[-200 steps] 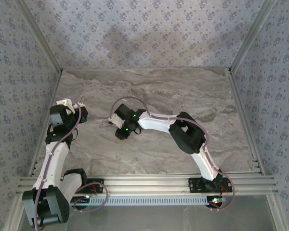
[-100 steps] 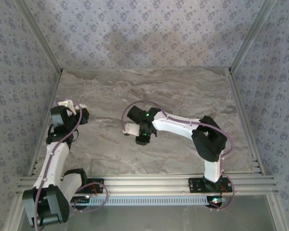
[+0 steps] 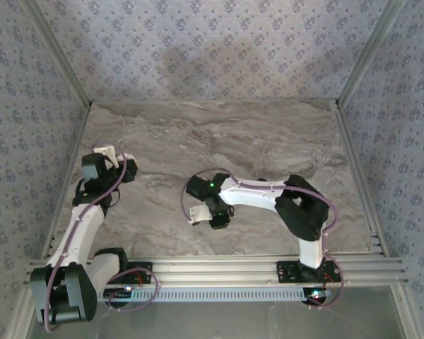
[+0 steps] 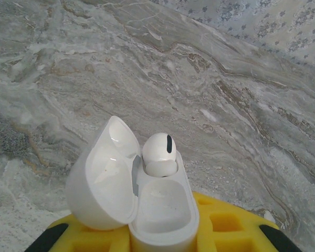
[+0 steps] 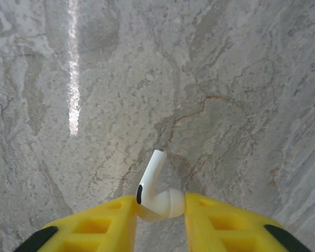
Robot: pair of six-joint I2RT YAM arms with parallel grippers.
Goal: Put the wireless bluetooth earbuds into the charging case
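Clamping the open charging case point(image 4: 165, 207), one earbud point(image 4: 159, 152) already seated, the left gripper point(image 4: 163, 236) sits well apart from the right gripper point(image 5: 160, 212), which pinches the other earbud point(image 5: 149, 189) by its head, stem pointing straight out ahead. The case lies left of the right gripper and farther out. A second ago that gripper was nearer it and has since drawn back toward the tabletop's point(image 3: 268, 141) near edge.

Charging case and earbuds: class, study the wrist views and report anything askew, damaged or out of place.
Nothing stands out. The case is open and intact, one earbud seated in it. The second earbud is pinched in the right gripper, stem pointing away.
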